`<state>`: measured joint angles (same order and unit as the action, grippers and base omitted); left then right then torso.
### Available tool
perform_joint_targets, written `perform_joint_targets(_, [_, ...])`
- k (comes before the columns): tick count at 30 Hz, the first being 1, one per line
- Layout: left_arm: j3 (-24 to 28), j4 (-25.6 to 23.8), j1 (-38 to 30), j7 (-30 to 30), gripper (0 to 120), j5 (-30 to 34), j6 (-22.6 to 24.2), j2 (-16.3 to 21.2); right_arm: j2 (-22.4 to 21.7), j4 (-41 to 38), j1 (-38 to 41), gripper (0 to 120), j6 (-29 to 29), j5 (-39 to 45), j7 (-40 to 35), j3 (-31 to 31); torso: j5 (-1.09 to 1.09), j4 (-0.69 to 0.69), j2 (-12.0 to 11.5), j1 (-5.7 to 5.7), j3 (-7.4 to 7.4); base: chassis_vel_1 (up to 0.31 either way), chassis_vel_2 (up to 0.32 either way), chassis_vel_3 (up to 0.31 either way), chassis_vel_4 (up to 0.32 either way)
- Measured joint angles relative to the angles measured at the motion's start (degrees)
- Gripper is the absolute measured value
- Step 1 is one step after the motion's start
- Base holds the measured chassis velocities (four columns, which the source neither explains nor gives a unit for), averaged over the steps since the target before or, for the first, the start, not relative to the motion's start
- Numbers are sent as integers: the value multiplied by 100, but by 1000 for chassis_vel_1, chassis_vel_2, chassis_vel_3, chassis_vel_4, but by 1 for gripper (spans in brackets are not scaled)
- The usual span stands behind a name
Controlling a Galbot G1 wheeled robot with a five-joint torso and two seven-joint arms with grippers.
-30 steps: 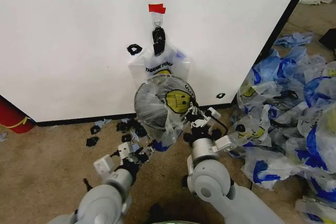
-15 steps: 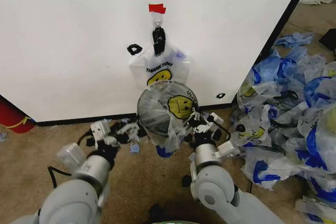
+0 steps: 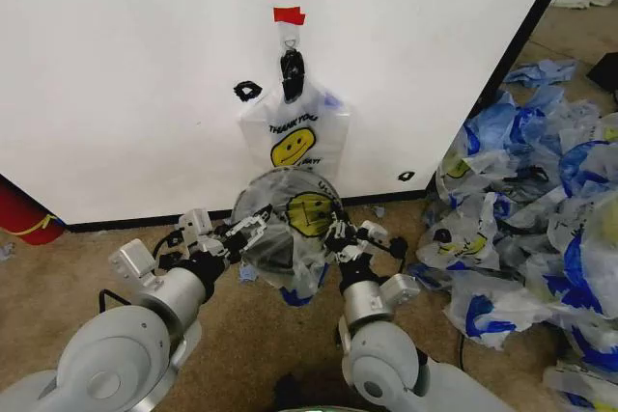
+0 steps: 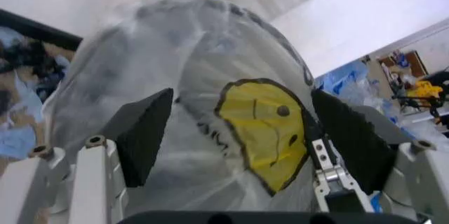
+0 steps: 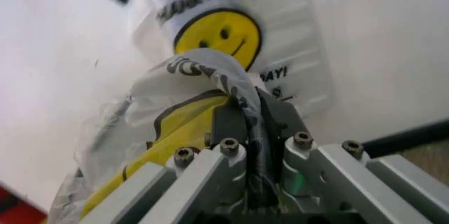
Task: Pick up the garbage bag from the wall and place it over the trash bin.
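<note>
Now lower: garbage bag point(image 3: 290, 233) (left gripper point(image 3: 253, 230) closer)

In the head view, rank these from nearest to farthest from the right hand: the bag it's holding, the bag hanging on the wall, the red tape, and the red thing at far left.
1. Held bag: in the right hand itself, over the bin.
2. Hanging bag: on the wall above the hand.
3. Red tape: higher up, over the hook.
4. Red thing: far left, on the floor by the wall's base.
</note>
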<state>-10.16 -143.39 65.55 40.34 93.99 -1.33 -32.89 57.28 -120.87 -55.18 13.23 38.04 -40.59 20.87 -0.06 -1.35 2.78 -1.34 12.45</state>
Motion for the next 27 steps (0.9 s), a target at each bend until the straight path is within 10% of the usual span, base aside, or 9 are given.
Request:
perform_joint_targets(12, [590,9,-55,19,77,268,16,-110,-725,-15,219,2,-146,-664,286,362,2,0,0,0,-1,0,0,0,0])
perform_joint_targets(27, [1072,14,-354,-54,26,144,-8,-215,-1160,-146,555,2,-152,-646,280,780,1,0,0,0,-1,0,0,0,0])
